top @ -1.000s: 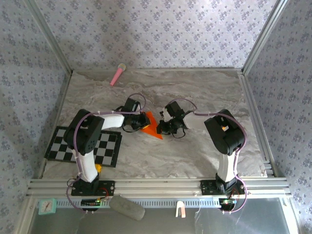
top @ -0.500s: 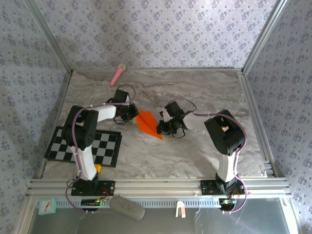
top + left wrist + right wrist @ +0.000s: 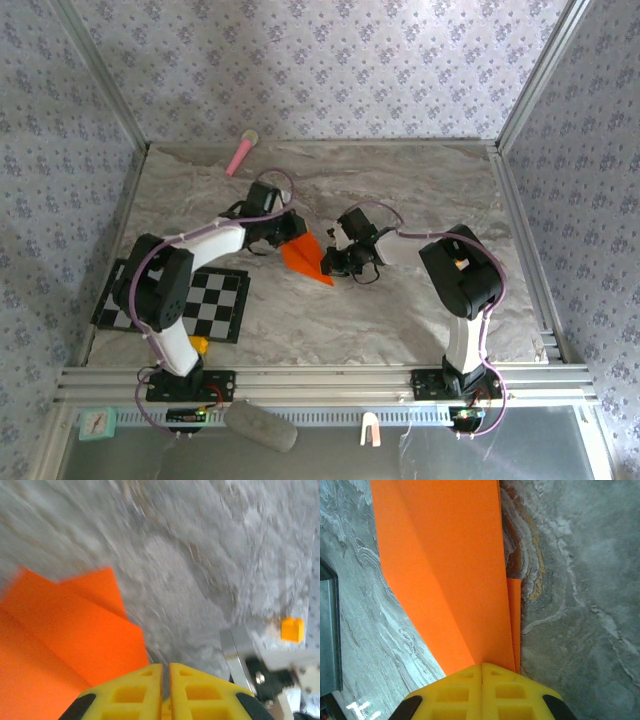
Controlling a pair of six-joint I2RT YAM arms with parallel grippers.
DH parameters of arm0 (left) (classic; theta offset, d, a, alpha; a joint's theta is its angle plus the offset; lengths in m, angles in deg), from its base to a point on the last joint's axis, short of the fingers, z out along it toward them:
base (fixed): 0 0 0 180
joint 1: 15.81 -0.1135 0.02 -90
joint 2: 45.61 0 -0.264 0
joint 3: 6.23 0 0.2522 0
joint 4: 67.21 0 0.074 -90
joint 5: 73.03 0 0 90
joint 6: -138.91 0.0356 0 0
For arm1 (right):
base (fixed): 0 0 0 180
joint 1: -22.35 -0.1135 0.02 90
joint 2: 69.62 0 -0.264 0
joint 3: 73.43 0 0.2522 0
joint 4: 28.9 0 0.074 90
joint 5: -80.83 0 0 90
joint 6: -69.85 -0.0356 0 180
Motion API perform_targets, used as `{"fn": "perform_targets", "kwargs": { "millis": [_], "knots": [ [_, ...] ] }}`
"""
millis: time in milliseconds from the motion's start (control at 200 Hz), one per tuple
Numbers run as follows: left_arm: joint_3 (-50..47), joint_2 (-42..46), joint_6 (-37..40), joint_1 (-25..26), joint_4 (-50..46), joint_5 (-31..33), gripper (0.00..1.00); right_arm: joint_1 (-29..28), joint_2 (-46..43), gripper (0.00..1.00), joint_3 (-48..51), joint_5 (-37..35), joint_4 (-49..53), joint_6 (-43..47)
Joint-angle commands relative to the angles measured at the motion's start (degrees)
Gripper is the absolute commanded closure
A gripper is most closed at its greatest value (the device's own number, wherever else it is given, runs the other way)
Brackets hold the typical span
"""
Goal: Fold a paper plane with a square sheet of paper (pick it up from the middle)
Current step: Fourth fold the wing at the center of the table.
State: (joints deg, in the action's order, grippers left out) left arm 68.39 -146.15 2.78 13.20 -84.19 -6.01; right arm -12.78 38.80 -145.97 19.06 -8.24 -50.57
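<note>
mid-fold: orange paper creased to a wedge, plane not finished

the orange paper (image 3: pixel 303 257) is no flat square now. it lies on the bench (image 3: pixel 430 190) as a layered wedge between the two arms, its sharp tip pointing toward the near edge. the left wrist view shows stepped flaps overlapping, and the right wrist view shows a long crease down its length. so the early folds look done. i judge that the narrowing and the wing folds are left, since the shape is broader than a dart.

the right tool (image 3: pixel 334 262) is clamped on the orange paper at its right edge, yellow fingers (image 3: pixel 455 695) pressed together with the crease running into their seam. the left tool (image 3: pixel 287 229) sits at the wedge's broad far end, its fingers (image 3: pixel 125 695) almost together with a thin slit between them. the paper lies just beside and under one finger, and i cannot tell whether any of it is nipped.
</note>
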Motion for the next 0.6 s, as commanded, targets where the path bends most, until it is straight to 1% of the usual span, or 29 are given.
{"fn": "perform_targets", "kwargs": {
  "millis": [0, 135, 230, 380, 480, 595],
  "knots": [
    [-1.6, -3.0, -2.4, 2.7, 1.7, -2.2, 0.87, -0.5, 3.7, 0.96, 2.3, -6.0, 10.4, 0.4],
    [-1.3, -6.1, -2.3, 3.5, 2.6, -2.1, 0.87, -0.5, 3.6, 0.96, 2.4, -6.1, 10.6, 0.4],
    [-0.4, -8.0, -1.4, 3.4, 1.5, -1.7, 0.87, -0.5, 3.6, 0.96, 2.5, -6.3, 10.9, 0.5],
    [-0.2, -10.0, 0.1, 2.9, 0.2, 1.4, 0.88, -0.5, 4.0, 0.96, 2.7, -7.6, 12.1, 0.8],
    [0.2, -11.1, 2.2, 0.6, 0.4, 1.0, 0.88, -0.4, 4.6, 0.96, 2.9, -8.8, 13.8, 1.3],
    [0.9, -12.2, 4.8, -3.6, 0.1, 0.6, 0.87, -0.1, 4.7, 0.96, 3.5, -9.5, 14.7, 1.7]
  ]
}}
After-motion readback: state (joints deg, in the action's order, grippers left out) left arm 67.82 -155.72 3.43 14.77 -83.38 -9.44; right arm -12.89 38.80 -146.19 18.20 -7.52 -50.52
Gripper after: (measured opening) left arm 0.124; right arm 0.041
